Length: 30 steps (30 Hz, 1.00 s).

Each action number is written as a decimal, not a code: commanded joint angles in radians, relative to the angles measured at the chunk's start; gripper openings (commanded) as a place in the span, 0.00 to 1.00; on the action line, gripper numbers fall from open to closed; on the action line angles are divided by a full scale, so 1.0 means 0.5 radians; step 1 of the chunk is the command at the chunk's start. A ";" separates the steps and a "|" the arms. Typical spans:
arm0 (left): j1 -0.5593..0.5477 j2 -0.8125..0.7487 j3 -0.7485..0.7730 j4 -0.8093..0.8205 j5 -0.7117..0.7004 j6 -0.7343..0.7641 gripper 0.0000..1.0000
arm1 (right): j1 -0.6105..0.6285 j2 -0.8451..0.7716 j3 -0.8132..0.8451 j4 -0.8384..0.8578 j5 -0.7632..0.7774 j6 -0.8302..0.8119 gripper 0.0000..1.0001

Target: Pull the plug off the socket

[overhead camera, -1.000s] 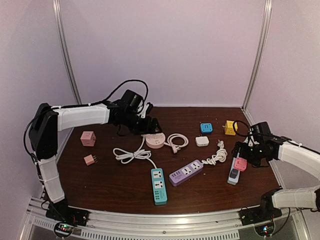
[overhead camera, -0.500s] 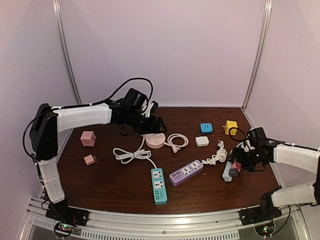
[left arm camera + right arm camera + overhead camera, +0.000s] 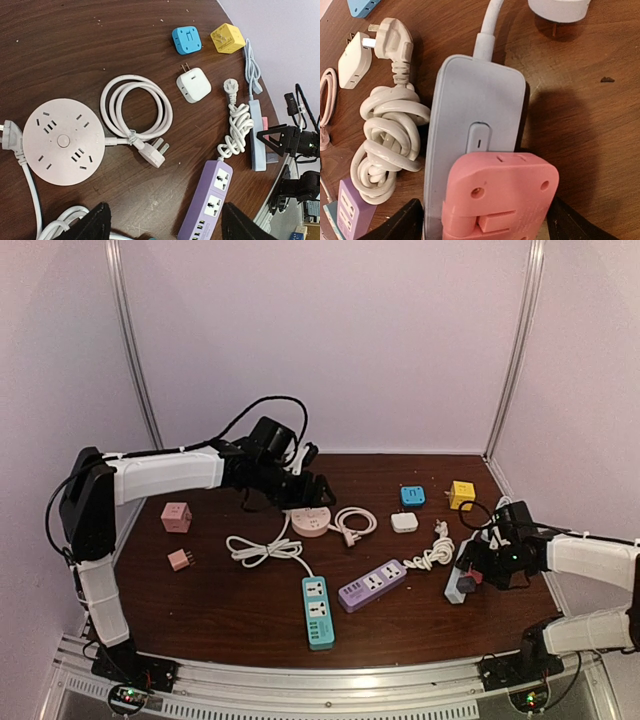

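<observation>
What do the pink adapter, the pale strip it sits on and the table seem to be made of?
Pink adapter: likely moulded plastic, matte, with round holes and seams. Pale strip: smooth plastic, slight sheen, rounded corners. Table: dark wood or wood-look laminate; grain shows.

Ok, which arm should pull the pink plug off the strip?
Right: the right hand flanks the pink plug on the pale strip. The left hand hangs open near the round socket, far away.

The plug [image 3: 500, 195] sits on the power strip [image 3: 470, 110] (coiled cord [image 3: 390, 145] left)
</observation>
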 commanded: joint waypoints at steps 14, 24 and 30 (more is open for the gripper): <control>-0.031 -0.006 0.083 0.068 0.053 -0.004 0.77 | 0.518 0.826 0.543 0.173 0.209 -0.067 0.64; -0.039 0.041 0.066 0.078 0.095 -0.029 0.77 | 0.611 0.948 0.793 0.128 0.178 -0.077 0.83; -0.083 0.125 0.142 0.096 0.114 -0.034 0.76 | 0.451 0.736 0.597 0.399 -0.164 -0.053 0.99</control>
